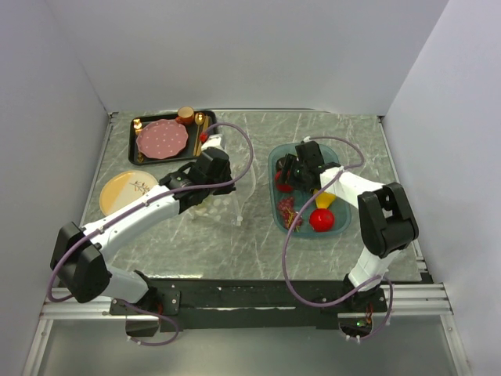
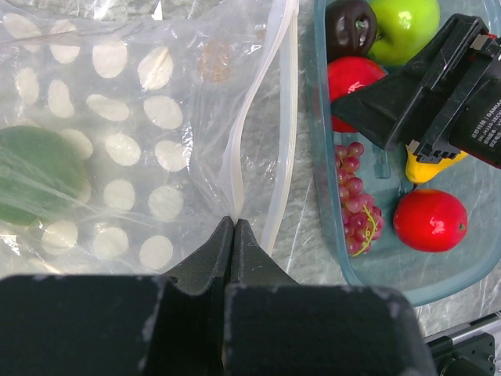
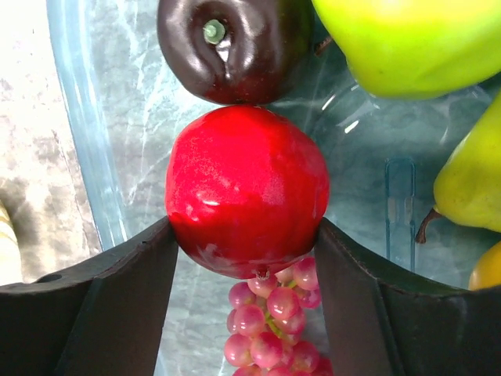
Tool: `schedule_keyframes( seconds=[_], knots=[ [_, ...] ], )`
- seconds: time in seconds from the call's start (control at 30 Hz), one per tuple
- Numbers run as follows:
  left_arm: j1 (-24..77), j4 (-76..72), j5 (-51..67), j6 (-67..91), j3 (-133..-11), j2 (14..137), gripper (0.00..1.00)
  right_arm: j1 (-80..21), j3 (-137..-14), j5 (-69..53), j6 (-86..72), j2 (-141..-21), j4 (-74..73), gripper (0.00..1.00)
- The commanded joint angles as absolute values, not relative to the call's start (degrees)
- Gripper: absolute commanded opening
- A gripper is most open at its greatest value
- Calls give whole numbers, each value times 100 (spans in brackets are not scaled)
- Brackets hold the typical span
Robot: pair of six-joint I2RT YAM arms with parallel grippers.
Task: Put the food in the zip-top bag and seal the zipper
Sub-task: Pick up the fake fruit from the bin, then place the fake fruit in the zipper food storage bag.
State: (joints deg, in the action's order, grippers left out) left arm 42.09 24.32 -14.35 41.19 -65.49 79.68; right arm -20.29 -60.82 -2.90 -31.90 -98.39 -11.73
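The zip-top bag is pinched at the zipper by the left gripper, likely to hold its mouth open; a red ball in the adjacent teal tray is clasped by the right gripper.

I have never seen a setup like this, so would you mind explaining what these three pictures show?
Two white-and-black robot arms stand at a grey marbled table. One picture looks down from above; the other two come from wrist cameras. The left gripper is shut on the edge of a clear crinkly zip-top bag. The right gripper reaches into a translucent teal oval tray, its fingers against both sides of a red toy fruit. Nearby lie a dark brown ball, a green apple, a yellow pear and a dark red grape bunch.
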Motion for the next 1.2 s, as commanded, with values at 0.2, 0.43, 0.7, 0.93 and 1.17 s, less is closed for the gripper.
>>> schedule_keyframes(
  seconds=[0.2, 0.43, 0.7, 0.93, 1.17],
  knots=[
    [4210, 2311, -1353, 4069, -6688, 8024, 1, -1978, -5810, -255, -3155, -8887, -905, 50],
    [4210, 2329, -1521, 4026, -6785, 8077, 1, -2074, -5327, -597, -3506, -7973, -941, 49],
    [4201, 2285, -1459, 3990, -6794, 8112, 1, -2916, -5273, -1142, -3990, -7356, -387, 52],
    [4210, 2197, -1336, 4025, -6733, 8104, 1, -3348, -5739, -1432, -4052, -8041, -264, 52],
    [4201, 2057, -1204, 4069, -6619, 7955, 1, -3507, -5827, -1844, -3982, -8446, -35, 54]
  ],
)
